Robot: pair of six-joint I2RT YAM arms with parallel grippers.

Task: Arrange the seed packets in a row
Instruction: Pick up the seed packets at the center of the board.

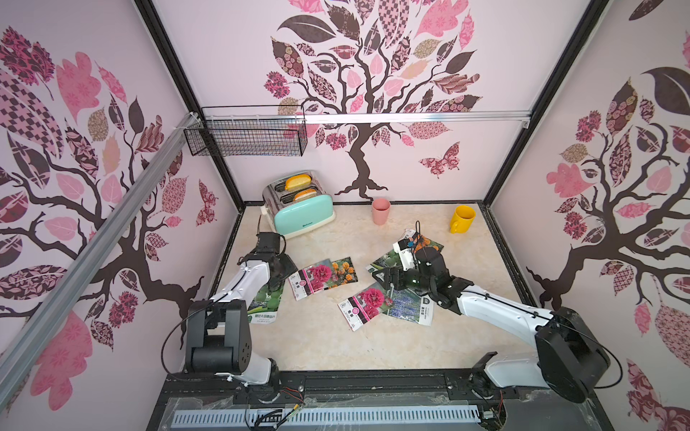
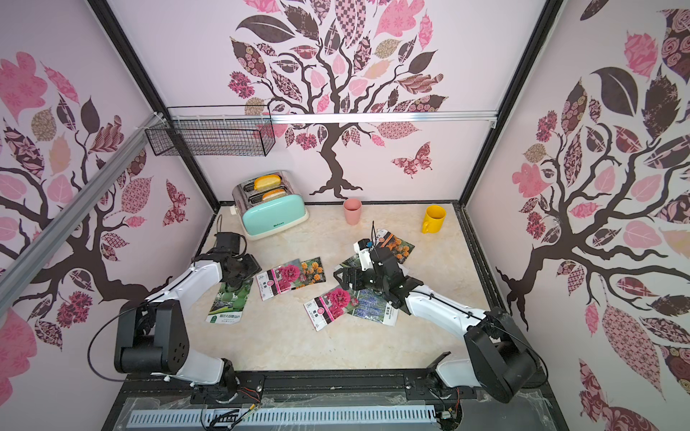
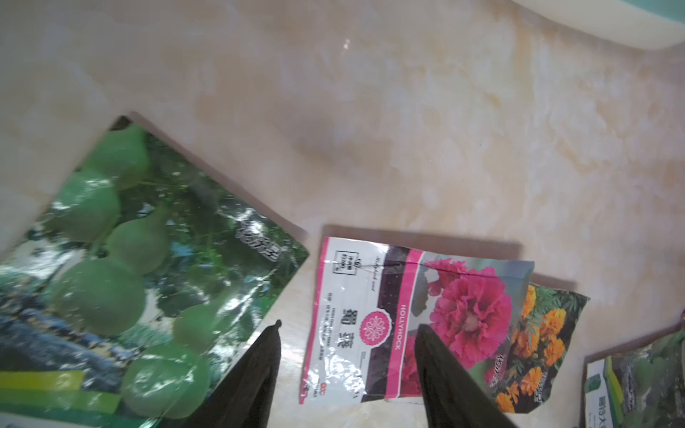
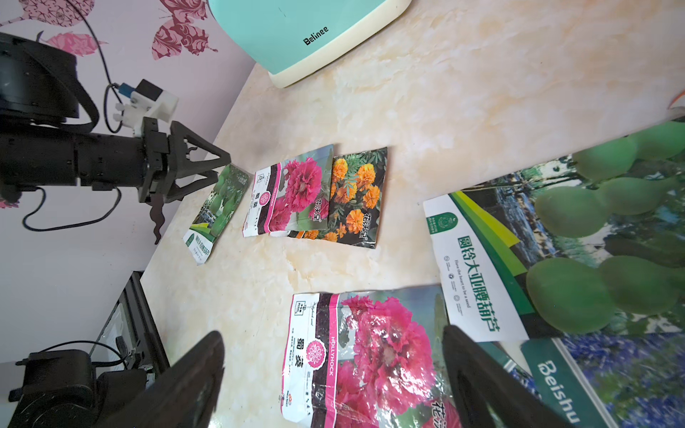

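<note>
**Seed packets [image 2: 283, 276]: scattered, no row yet; left gripper [image 3: 348, 325] and right gripper [image 4: 333, 333] both agape, empty.**
Flat, glossy, creased. Gourd [image 1: 265, 302] below left gripper, hollyhock [image 3: 370, 315] overlapping marigold [image 3: 537, 333] beside it; second hollyhock [image 4: 370, 352] over lavender [image 1: 409, 306] before right gripper. Risk: slick overlapped pairs may lift together or skid; thin edges may escape a pinch.

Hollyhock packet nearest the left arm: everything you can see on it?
The hollyhock packet is a flat, glossy, slightly creased rectangle: white label end, pink band reading HOLLYHOCK, then a big pink bloom. It lies face up, skewed, on the table, its flower end overlapping the marigold packet; a gap separates it from the gourd packet. The open left hand is near its label end, not gripping it.
</note>
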